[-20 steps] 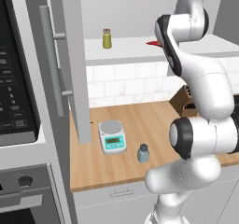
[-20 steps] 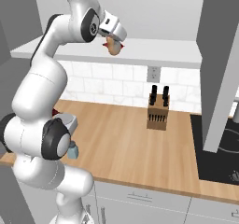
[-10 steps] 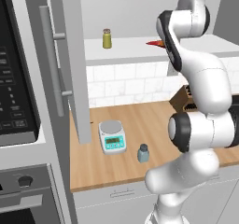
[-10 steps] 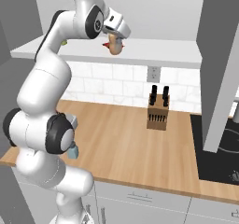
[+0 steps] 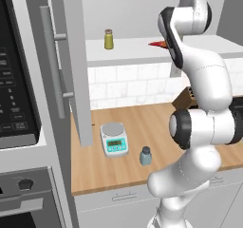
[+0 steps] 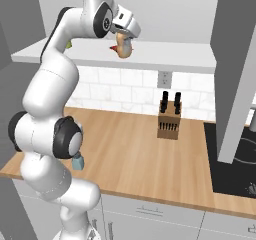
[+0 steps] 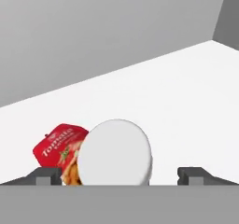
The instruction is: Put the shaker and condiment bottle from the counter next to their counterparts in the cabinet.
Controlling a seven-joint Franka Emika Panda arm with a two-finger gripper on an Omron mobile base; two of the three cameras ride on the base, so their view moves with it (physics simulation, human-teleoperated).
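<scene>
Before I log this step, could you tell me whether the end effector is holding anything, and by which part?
Nothing is held: the end effector stands open, its fingertips clear of the condiment bottle on the cabinet shelf.

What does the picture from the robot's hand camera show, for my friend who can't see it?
The pale round cap of the condiment bottle sits close up between the open gripper, whose dark fingertips stand wide on either side, clear of it. Beside it a red tomato bottle lies on the white cabinet shelf, with a plain grey back wall behind.
</scene>
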